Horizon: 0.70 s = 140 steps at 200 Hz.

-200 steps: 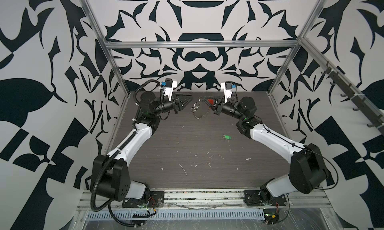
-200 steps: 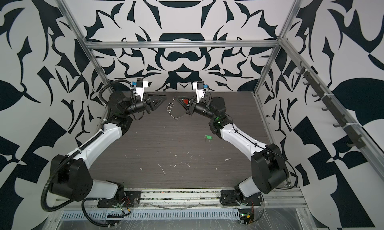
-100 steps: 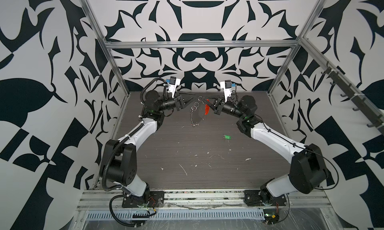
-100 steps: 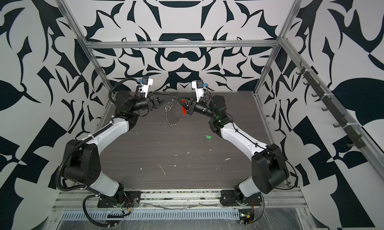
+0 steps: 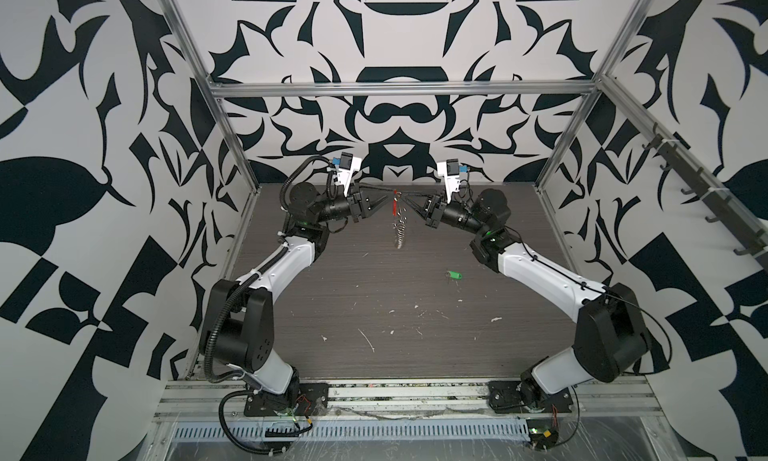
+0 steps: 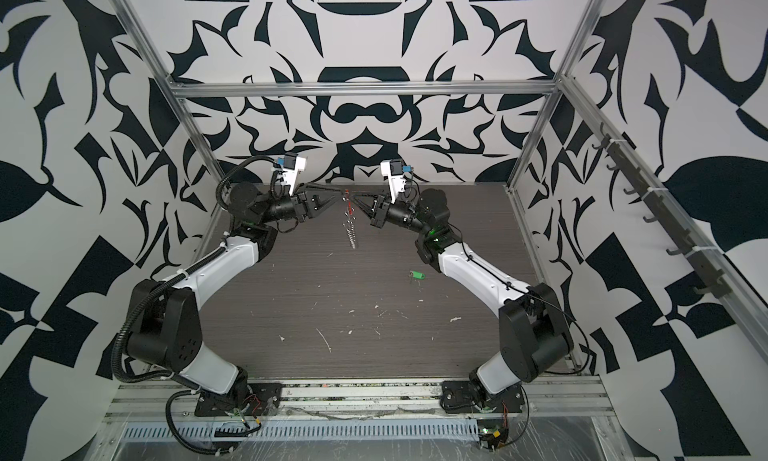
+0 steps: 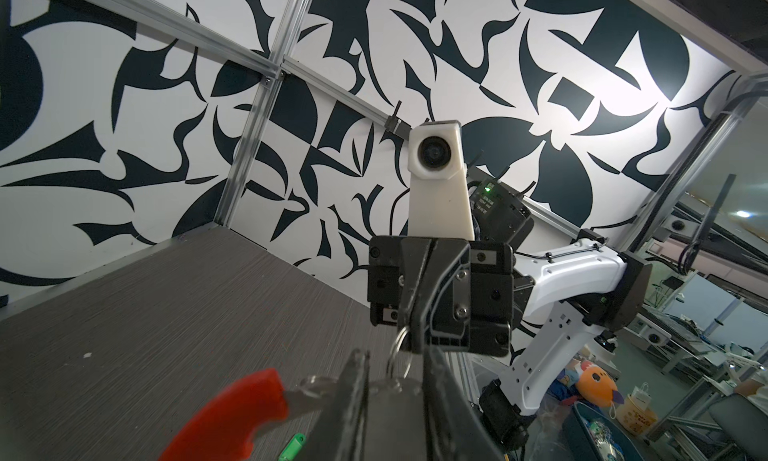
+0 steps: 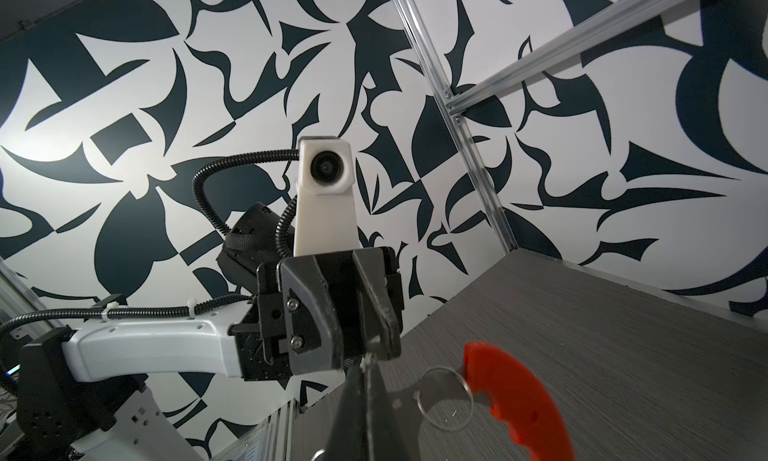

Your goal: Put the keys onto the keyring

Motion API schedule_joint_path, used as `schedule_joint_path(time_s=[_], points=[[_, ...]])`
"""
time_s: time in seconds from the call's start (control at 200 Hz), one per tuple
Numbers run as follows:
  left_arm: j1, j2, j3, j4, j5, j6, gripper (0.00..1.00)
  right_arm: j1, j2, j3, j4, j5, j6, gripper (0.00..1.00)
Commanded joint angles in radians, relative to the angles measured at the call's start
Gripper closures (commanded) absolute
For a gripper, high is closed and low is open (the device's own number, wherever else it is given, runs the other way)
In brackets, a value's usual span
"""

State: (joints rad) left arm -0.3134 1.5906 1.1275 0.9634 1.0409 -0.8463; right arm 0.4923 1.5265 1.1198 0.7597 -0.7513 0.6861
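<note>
Meanwhile, the keyring [image 5: 398, 220] hung above the worktop's far edge, pinched by the right hand [image 5: 409, 202] and the part-spread left hand [image 5: 385, 197], while the keys [image 5: 453, 275] lay well apart, nearer the right arm.

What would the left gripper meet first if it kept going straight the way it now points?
Probably the right gripper, which faces it tip to tip across the keyring that hangs between them. The left gripper is already at the keyring's top.

Wide bare dark woodgrain tabletop [image 5: 374, 305] around the small green plastic key tag [image 5: 454, 275], nothing beside it.
</note>
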Motion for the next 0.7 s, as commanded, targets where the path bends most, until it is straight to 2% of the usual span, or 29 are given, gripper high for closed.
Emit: schedule_joint_path(time_s=[0.0,0.2,0.51,0.695], points=[[-0.009,0.016,0.032,0.041,0.019,-0.022,0.73,0.009,-0.020,0.057,0.063,-0.013,0.001,1.00],[-0.016,0.019,0.032,0.052,0.021,-0.031,0.74,0.012,-0.017,0.061,0.056,-0.012,-0.002,1.00],[-0.017,0.023,0.037,0.055,0.026,-0.038,0.96,0.012,-0.017,0.053,0.052,-0.009,-0.005,1.00],[-0.018,0.028,0.038,0.062,0.027,-0.044,1.00,0.012,-0.018,0.052,0.041,-0.007,-0.011,1.00]])
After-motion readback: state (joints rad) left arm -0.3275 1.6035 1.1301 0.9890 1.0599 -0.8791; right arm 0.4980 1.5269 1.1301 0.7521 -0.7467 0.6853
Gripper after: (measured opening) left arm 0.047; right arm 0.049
